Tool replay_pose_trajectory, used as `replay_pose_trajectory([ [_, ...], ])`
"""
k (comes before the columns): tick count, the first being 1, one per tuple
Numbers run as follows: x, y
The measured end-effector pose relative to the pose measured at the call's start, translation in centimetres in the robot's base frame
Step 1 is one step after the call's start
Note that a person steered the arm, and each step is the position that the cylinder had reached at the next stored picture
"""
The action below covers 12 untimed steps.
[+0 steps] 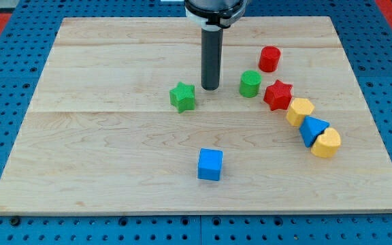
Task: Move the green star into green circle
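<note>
tip point(211, 88) between green star point(182, 96) and green circle point(250, 84) | star lies view-left of tip, wrong side for pushing | claw: none fitted, holds nothing

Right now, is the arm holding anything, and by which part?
Nothing is held; there is only a rod. My tip rests on the board between the green star and the green circle, touching neither.

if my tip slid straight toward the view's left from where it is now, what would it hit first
Probably the green star. My tip sits between it and the green circle; the star lies slightly lower, so it may only clip it.
</note>
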<state>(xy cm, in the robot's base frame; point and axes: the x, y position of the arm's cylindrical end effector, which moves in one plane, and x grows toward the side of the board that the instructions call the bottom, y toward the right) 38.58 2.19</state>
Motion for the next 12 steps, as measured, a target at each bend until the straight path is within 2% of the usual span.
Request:
replay_pose_trajectory([
  [1, 0.1, 0.0],
  [2, 4.3, -0.1],
  [3, 4.7, -3.9],
  [5, -1.0, -3.8],
  [6, 1.5, -3.8],
  [7, 5.7, -0.3],
  [8, 8.1, -3.8],
  [9, 5.6, -10.3],
  [11, 3.4, -9.1],
  [12, 0.6, -15.2],
])
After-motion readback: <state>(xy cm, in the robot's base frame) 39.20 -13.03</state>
